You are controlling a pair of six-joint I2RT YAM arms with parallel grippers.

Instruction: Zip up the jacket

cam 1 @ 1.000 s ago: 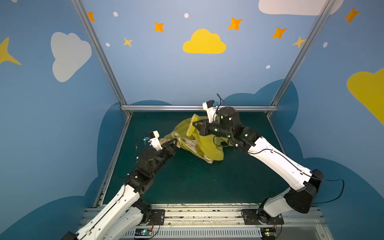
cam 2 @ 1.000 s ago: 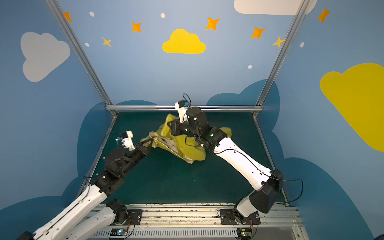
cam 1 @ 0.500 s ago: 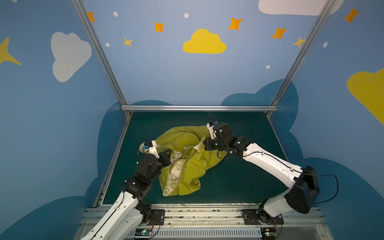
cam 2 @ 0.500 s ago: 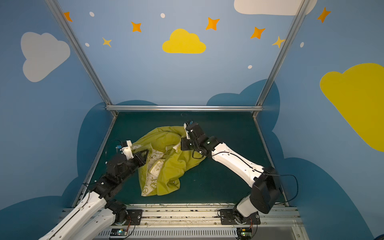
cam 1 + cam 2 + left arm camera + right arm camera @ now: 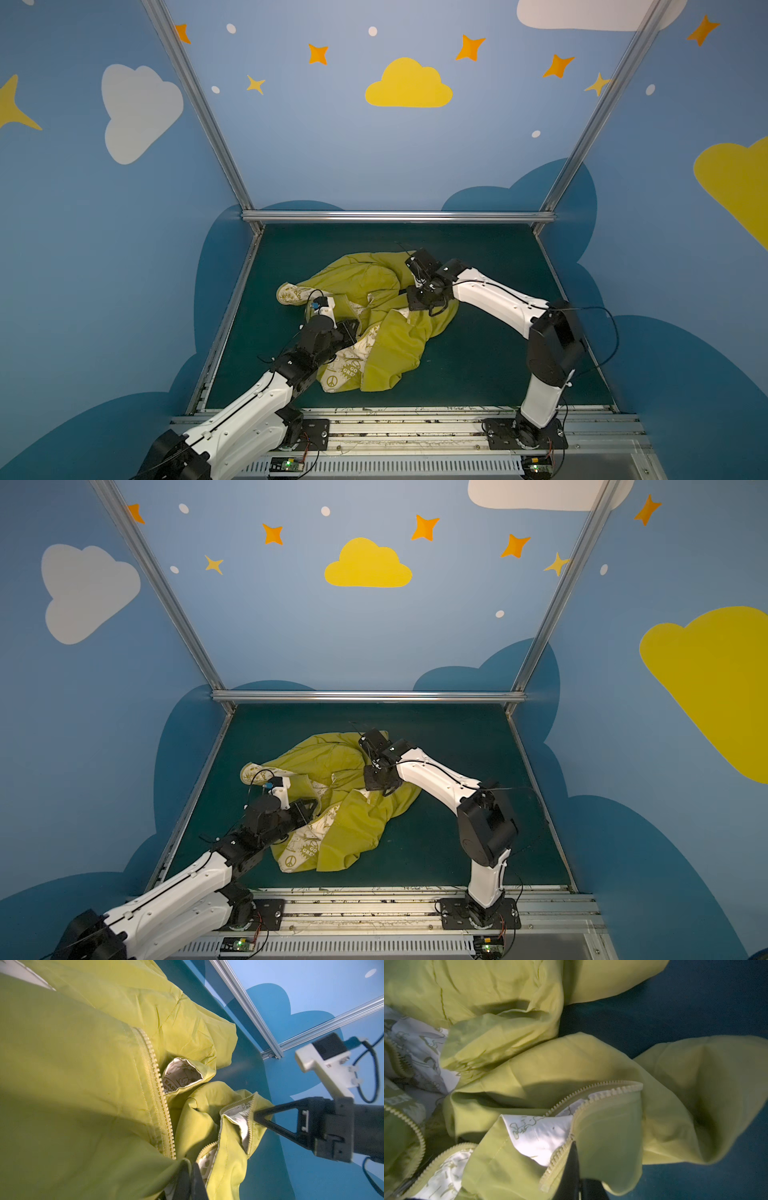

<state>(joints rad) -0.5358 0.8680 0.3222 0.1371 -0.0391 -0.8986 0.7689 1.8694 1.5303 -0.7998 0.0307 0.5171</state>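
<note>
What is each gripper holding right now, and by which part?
Both hold the jacket. The left gripper pinches one front edge at the end of its zipper teeth; the right gripper pinches another toothed front edge.

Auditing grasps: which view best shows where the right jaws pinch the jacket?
Left wrist view: it shows the right gripper side-on, jaws closed on the zipper edge of the jacket. Right wrist view shows only a dark jaw beside the teeth; in both top views the wrist covers the pinch.

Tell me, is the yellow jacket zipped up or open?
Open. The jacket has its two rows of zipper teeth lying apart, with printed lining showing between them.
</note>
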